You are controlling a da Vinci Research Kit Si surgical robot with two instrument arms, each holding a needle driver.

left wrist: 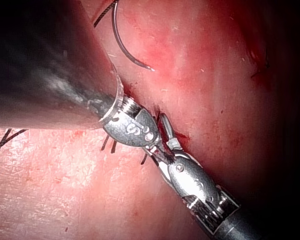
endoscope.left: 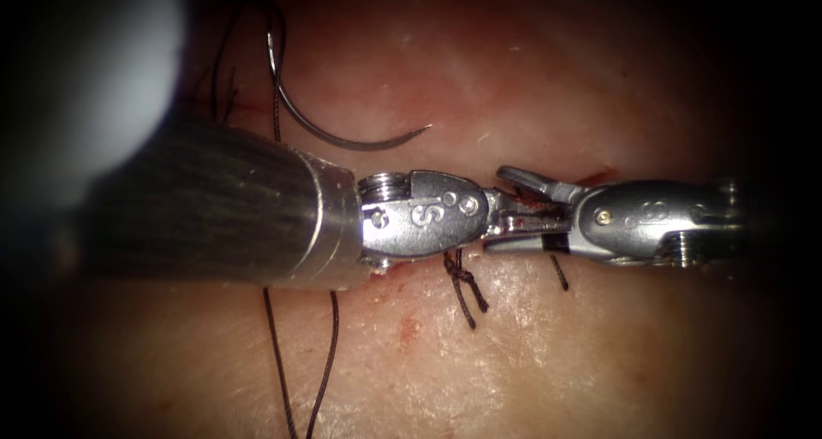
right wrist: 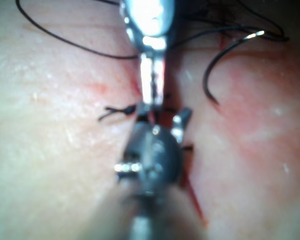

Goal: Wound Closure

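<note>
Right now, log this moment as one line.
curved steel needle: free on tissue | left tool: jaws unclear | right tool: open, holds nothing | knotted dark thread ends

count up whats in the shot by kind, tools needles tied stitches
tools: 2, the left tool and the right tool, tips meeting over the cut
curved needles: 1, the needle lying free on the tissue, held by neither tool
tied stitches with cut ends: at least 2
total: at least 5
</note>
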